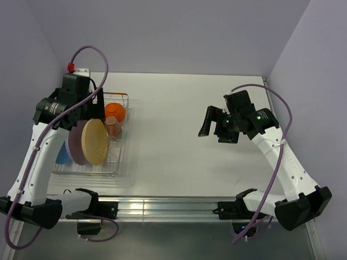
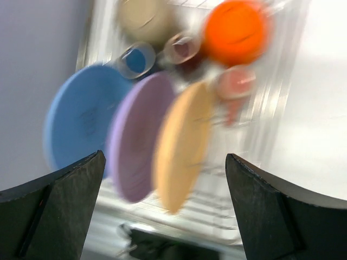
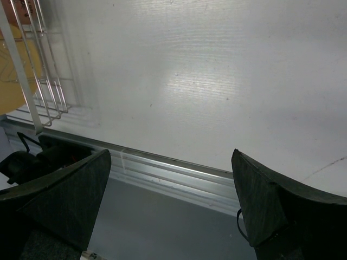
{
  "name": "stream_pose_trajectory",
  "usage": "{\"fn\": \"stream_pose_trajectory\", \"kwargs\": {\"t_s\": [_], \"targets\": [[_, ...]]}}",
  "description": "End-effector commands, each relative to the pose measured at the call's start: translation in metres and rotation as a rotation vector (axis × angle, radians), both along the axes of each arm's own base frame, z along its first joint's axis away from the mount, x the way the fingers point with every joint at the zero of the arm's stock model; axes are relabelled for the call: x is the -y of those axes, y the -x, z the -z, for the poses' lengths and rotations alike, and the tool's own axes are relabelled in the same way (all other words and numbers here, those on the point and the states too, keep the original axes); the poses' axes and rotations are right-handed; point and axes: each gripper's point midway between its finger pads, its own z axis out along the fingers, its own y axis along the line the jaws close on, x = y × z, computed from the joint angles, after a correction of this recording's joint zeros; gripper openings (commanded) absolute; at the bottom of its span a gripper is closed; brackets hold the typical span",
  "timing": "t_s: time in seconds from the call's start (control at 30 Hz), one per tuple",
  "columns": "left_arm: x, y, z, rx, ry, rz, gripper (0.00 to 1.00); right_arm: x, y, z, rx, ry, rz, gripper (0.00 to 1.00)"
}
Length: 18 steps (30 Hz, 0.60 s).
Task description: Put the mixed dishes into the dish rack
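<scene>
The silver wire dish rack (image 1: 116,162) stands at the table's left. In it three plates stand on edge: tan (image 1: 96,141), lilac (image 1: 77,145) and blue (image 1: 63,154). The orange-outside bowl (image 1: 115,111) and a pinkish-orange mug (image 1: 112,127) sit at its far end. The blurred left wrist view shows the blue (image 2: 81,116), lilac (image 2: 138,135) and tan (image 2: 181,143) plates, the orange bowl (image 2: 236,32), a cream bowl (image 2: 143,19), a dark blue mug (image 2: 135,59) and a dark brown mug (image 2: 181,49). My left gripper (image 1: 98,108) is open and empty above the rack. My right gripper (image 1: 216,124) is open and empty over the table's right half.
The white table (image 3: 217,81) ends in a metal rail (image 1: 171,207) at the near edge. Purple walls close in the left, back and right. The rack's corner (image 3: 40,81) shows at the left of the right wrist view.
</scene>
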Motion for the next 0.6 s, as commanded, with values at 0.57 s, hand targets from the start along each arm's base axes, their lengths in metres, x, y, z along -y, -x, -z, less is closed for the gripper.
{"fn": "stream_pose_trajectory", "kwargs": {"t_s": [0.57], "targets": [[0.234,0.037,-0.101,0.463,1.061,0.719,0.99,-0.028,0.023,0.002,0.077,-0.182,-0.175,1.0]]}}
